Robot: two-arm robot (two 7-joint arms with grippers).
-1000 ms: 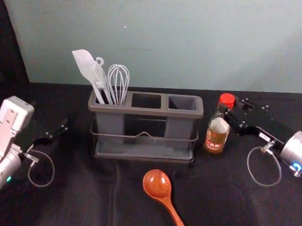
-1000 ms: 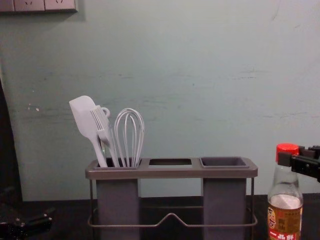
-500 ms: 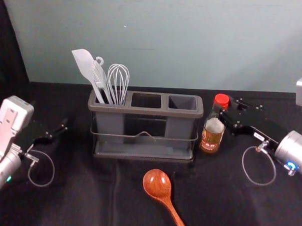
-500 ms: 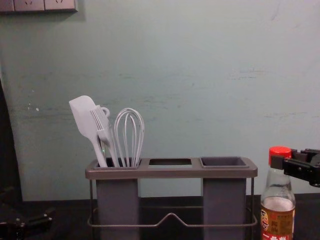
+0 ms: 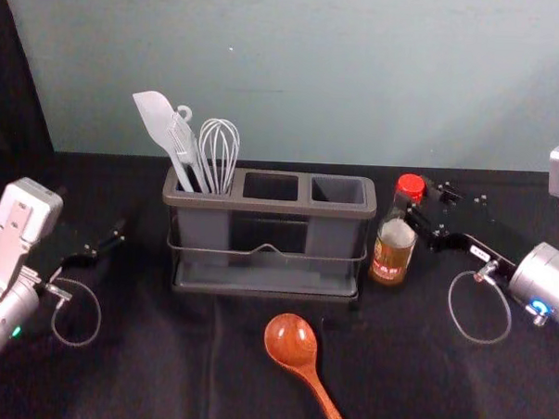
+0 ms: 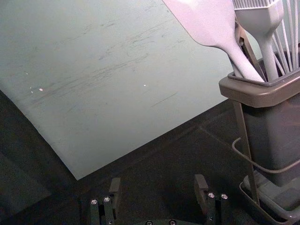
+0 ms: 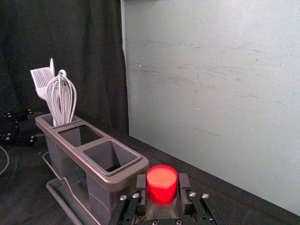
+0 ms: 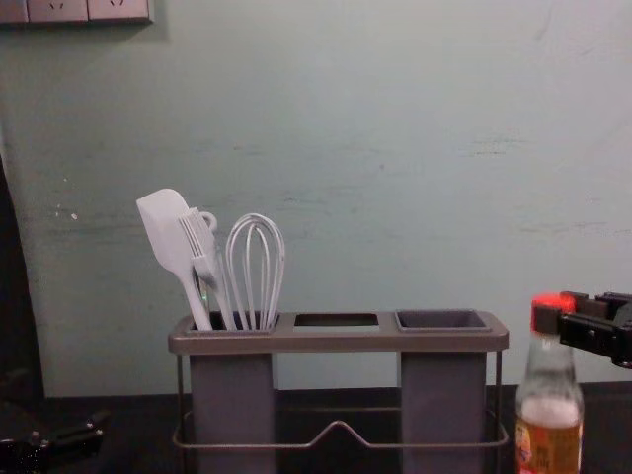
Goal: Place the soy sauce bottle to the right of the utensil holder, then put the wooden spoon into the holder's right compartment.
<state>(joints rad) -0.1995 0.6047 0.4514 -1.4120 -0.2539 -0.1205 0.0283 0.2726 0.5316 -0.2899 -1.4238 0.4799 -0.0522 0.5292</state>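
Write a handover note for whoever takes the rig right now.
Right pincer: closed on the red cap of the soy sauce bottle.
Left pincer: open and holding nothing, off the left side of the utensil holder.
Bottle: upright, just right of the holder; looks to be down on the cloth.
Wooden spoon: lying in front of the holder, bowl toward it.
Done: bottle is on the correct side, not released.
Left: let go of bottle, put spoon in the right compartment.

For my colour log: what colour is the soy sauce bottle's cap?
Red, seen best in the right wrist view, as the cap shows largest there.
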